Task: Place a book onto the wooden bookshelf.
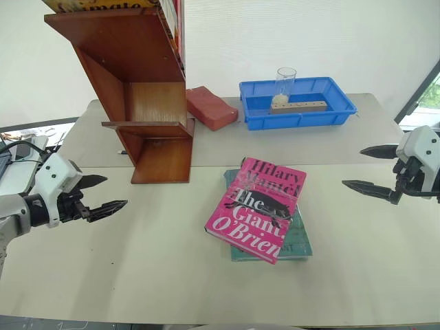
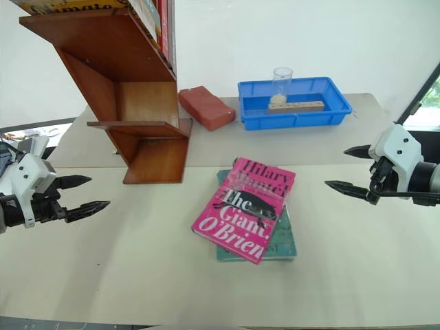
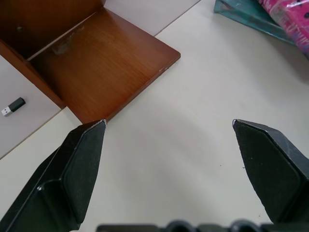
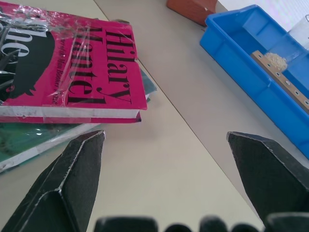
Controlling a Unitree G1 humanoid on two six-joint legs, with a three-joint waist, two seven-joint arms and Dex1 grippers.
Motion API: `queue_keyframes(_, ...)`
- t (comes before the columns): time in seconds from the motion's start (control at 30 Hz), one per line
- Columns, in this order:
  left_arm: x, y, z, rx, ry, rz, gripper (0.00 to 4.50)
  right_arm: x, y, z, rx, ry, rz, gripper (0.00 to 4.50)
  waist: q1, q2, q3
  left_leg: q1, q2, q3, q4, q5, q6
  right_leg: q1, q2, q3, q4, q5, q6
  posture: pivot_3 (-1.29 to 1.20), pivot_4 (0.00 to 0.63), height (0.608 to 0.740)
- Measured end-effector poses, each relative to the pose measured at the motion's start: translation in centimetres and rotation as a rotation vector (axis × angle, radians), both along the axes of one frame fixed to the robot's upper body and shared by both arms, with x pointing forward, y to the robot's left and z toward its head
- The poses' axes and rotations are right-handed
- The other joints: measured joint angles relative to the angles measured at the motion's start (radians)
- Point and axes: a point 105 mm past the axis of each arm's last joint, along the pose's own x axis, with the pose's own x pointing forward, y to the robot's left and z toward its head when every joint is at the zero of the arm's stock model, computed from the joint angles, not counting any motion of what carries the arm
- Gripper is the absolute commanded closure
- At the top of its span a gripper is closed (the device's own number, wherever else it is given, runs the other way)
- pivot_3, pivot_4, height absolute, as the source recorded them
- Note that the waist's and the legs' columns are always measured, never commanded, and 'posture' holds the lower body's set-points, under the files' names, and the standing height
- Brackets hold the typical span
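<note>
I've got the left pincer (image 1: 108, 194) and right pincer (image 1: 364, 170) both spread wide and holding nothing, with the cream bench (image 1: 137, 254) between them. Mid-bench, the glossy pink book (image 1: 258, 210) lies skewed on a teal book (image 1: 302, 242), mostly covered. Beyond, the wooden bookshelf (image 1: 141, 89) leans with slanted panels, its top cut off; a red brick-like block (image 1: 211, 107) and blue tray (image 1: 344, 110) sit farthest.

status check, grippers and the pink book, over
Left gripper and right gripper open, empty. Pink book flat atop teal book, untouched. Wooden bookshelf beyond; path clear.
</note>
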Motion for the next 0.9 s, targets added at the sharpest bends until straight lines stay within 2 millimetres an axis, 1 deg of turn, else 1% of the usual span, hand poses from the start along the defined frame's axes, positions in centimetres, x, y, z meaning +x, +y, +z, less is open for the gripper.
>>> queue_keyframes(0.13, 0.6, -0.9, 0.1, -0.01, 0.001, -0.035, 0.0, 0.0, 0.1, 0.0, -0.003, 0.0, 0.0, 0.03, 0.004, 0.0, 0.0, 0.0, 0.0, 0.0, 0.0, 0.0, 0.0, 0.0, 0.0, 0.0, 0.0, 0.0, 0.0, 0.0, 0.15, 0.637)
queue_keyframes(0.2, 0.8, -1.8, 0.1, -0.04, 0.02, -0.062, 0.0, -0.3, 0.3, -0.4, -0.009, 0.012, 0.012, 0.03, 0.006, 0.0, 0.0, 0.0, 0.0, 0.0, 0.0, 0.0, 0.0, 0.0, 0.0, 0.0, 0.0, 0.0, 0.0, 0.0, 0.15, 0.637)
queue_keyframes(0.23, 0.8, -2.5, -0.2, -0.075, 0.049, -0.083, 0.0, -0.6, 0.4, -0.8, -0.013, 0.025, 0.018, 0.03, 0.007, 0.0, 0.0, -0.001, 0.0, 0.0, 0.0, 0.0, 0.0, 0.0, 0.0, 0.0, 0.0, 0.0, 0.0, 0.0, 0.15, 0.637)
queue_keyframes(0.27, 0.8, -3.4, -0.6, -0.118, 0.085, -0.106, 0.0, -0.8, 0.5, -1.2, -0.013, 0.039, 0.022, 0.56, 0.007, 0.0, 0.0, -0.001, 0.0, 0.0, 0.001, 0.0, 0.0, 0.001, 0.0, 0.0, 0.0, 0.0, 0.0, 0.0, 0.15, 0.637)
queue_keyframes(0.37, 0.4, -7.0, -2.1, -0.29, 0.219, -0.193, 0.0, -1.5, 0.6, -2.7, -0.039, 0.086, 0.026, 1.51, 0.008, 0.0, 0.0, -0.002, -0.001, -0.001, 0.002, 0.0, 0.0, 0.001, 0.0, 0.0, 0.0, 0.0, 0.001, 0.0, 0.15, 0.637)
queue_keyframes(0.4, 0.4, -8.3, -2.3, -0.353, 0.259, -0.22, 0.0, -1.8, 0.6, -3.4, -0.059, 0.105, 0.025, 1.9, 0.009, -0.001, 0.0, -0.002, -0.001, -0.001, 0.002, 0.0, 0.0, 0.001, 0.001, 0.0, 0.0, 0.0, 0.001, 0.0, 0.15, 0.637)
queue_keyframes(0.47, 0.6, -10.4, -2.1, -0.46, 0.309, -0.271, 0.0, -2.4, 0.7, -4.5, -0.096, 0.135, 0.028, 2.57, 0.01, -0.001, -0.001, -0.002, -0.001, -0.002, 0.002, 0.0, 0.0, 0.002, 0.002, 0.0, 0.0, 0.0, 0.002, 0.0, 0.15, 0.637)
queue_keyframes(0.53, 0.7, -11.9, -2.0, -0.531, 0.358, -0.306, 0.0, -2.4, 0.8, -5.2, -0.114, 0.14, 0.026, 3.23, 0.006, -0.001, -0.001, -0.002, -0.001, -0.002, 0.002, 0.0, 0.0, 0.004, 0.002, 0.001, 0.0, 0.001, 0.002, 0.0, 0.15, 0.637)
queue_keyframes(0.6, 1.1, -13.1, -2.3, -0.602, 0.41, -0.321, 0.0, -2.2, 1.3, -6.0, -0.117, 0.133, 0.023, 3.95, 0.001, -0.001, -0.001, 0.001, -0.001, -0.003, 0.001, 0.0, 0.0, 0.009, 0.003, 0.001, 0.0, 0.001, 0.002, 0.0, 0.15, 0.637)
queue_keyframes(0.63, 1.4, -13.6, -2.9, -0.637, 0.447, -0.316, 0.0, -1.9, 1.7, -6.5, -0.116, 0.131, 0.024, 4.31, -0.002, -0.001, -0.001, 0.003, -0.001, -0.003, 0.001, 0.0, 0.0, 0.012, 0.003, 0.001, -0.001, 0.001, 0.002, 0.0, 0.15, 0.637)
queue_keyframes(0.67, 1.5, -14.0, -3.7, -0.661, 0.491, -0.307, 0.0, -1.7, 2.1, -6.9, -0.112, 0.128, 0.029, 4.49, -0.004, -0.001, -0.001, 0.004, -0.001, -0.003, 0.001, 0.0, 0.0, 0.013, 0.003, 0.002, -0.001, 0.001, 0.002, 0.0, 0.15, 0.637)
queue_keyframes(0.77, 2.5, -14.9, -5.7, -0.737, 0.583, -0.252, 0.0, -0.7, 2.6, -7.6, -0.121, 0.116, 0.02, 4.49, -0.005, -0.001, 0.0, 0.008, -0.001, -0.004, 0.001, 0.0, 0.0, 0.017, 0.004, 0.002, -0.003, 0.0, 0.002, 0.0, 0.15, 0.637)
queue_keyframes(0.9, 4.1, -16.0, -7.2, -0.786, 0.637, -0.182, 0.0, 0.4, 3.2, -7.8, -0.129, 0.091, 0.035, 4.49, -0.001, -0.001, 0.0, 0.008, -0.002, -0.005, 0.001, 0.0, 0.0, 0.018, 0.004, 0.002, -0.005, 0.0, 0.002, 0.0, 0.15, 0.637)
